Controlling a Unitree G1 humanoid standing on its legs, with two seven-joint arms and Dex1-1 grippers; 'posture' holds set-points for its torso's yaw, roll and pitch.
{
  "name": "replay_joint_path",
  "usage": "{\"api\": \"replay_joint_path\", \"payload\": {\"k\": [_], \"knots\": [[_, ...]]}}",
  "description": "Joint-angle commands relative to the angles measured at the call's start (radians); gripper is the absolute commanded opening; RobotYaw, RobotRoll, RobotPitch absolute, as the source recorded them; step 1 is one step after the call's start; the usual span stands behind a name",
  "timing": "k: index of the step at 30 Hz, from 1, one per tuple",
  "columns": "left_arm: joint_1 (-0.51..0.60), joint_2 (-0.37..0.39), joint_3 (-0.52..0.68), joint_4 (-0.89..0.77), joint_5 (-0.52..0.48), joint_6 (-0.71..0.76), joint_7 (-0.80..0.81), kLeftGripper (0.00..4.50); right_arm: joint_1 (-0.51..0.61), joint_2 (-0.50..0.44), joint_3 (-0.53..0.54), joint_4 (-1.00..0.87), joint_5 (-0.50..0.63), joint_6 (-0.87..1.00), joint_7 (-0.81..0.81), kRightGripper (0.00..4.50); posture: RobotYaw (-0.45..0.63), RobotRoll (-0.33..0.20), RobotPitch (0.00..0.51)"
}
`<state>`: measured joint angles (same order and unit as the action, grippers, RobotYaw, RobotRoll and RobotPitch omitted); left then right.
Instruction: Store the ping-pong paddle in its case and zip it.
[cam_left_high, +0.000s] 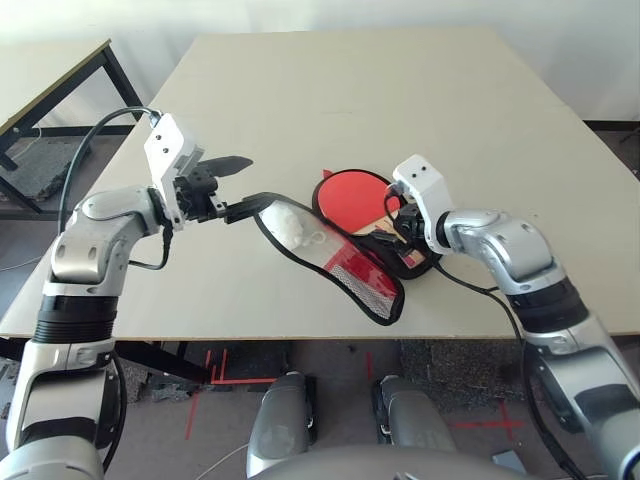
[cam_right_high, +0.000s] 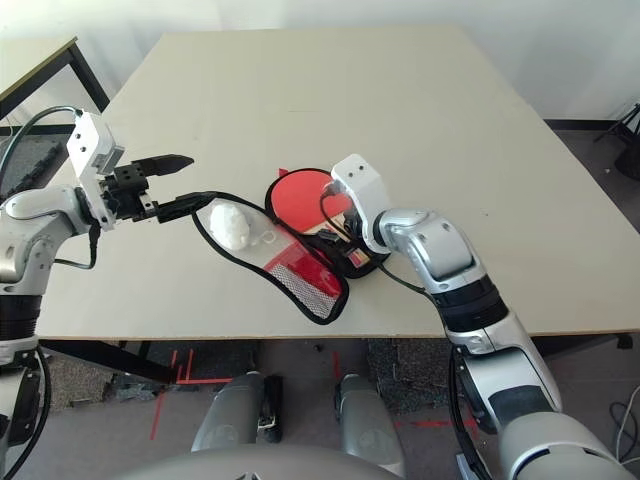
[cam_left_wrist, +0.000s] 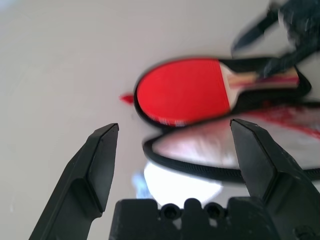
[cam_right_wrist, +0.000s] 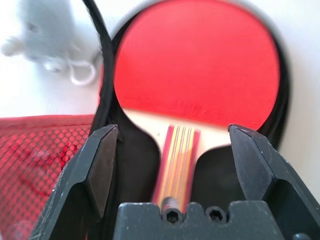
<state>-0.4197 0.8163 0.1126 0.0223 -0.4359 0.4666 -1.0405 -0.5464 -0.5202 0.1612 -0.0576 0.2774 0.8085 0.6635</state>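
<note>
Paddle placement looks done, by the lie of things: the ping-pong paddle (cam_left_high: 362, 197) rests face-up on the black inner half of the case (cam_right_wrist: 134, 165), red rubber toward the far rim and its striped handle pointing back at the right gripper (cam_right_wrist: 172, 150), whose fingers stand wide on either side of the handle without touching it. The case lies open on the desk (cam_left_high: 330, 80), its other half — part clear, part red mesh, with a black rim — folded out toward the robot's left, with a small white fuzzy lump (cam_left_high: 287, 223) resting on the flap near its far end. The left gripper (cam_left_high: 232, 187) hovers at that end of the flap, fingers spread wide; the lower one seems to be at or just under the flap's rim, though contact cannot be made out. The step in hand is likely closing the flap over the paddle. To do it well, the left fingers should pinch the zipper rim itself, not the mesh, and swing the flap over in one arc — while the right gripper steadies the handle end so the paddle does not slide. The lump may ride along and jam the zipper, so it deserves watching.
</note>
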Motion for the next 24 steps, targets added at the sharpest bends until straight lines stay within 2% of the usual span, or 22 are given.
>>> {"api": "replay_joint_path", "payload": {"k": [1, 5, 9, 16, 20, 24], "knots": [[0.054, 0.093, 0.069, 0.007, -0.011, 0.031, -0.044, 4.50, 0.020, -0.051, -0.108, 0.025, 0.033, -0.157, 0.082, 4.48, 0.09, 0.000, 0.053], [0.131, 0.168, 0.066, -0.024, -0.017, 0.077, -0.101, 4.50, 0.032, -0.108, -0.136, 0.084, 0.000, -0.269, 0.126, 4.48, 0.10, 0.000, 0.056], [0.165, 0.165, 0.028, -0.092, -0.050, 0.149, -0.127, 4.50, 0.013, -0.145, -0.153, 0.158, -0.026, -0.332, 0.140, 4.48, 0.11, 0.000, 0.059], [0.083, 0.020, -0.122, -0.155, -0.024, 0.156, -0.089, 4.50, -0.003, -0.173, -0.171, 0.235, -0.038, -0.388, 0.154, 4.48, 0.10, 0.000, 0.066], [-0.001, -0.067, -0.202, -0.118, 0.017, 0.117, -0.074, 4.50, 0.016, -0.189, -0.184, 0.250, -0.038, -0.398, 0.155, 4.48, 0.08, 0.000, 0.068], [-0.129, -0.191, -0.266, -0.035, 0.029, 0.089, -0.079, 4.50, 0.057, -0.206, -0.215, 0.240, -0.020, -0.370, 0.165, 4.48, 0.06, 0.000, 0.072]]}}
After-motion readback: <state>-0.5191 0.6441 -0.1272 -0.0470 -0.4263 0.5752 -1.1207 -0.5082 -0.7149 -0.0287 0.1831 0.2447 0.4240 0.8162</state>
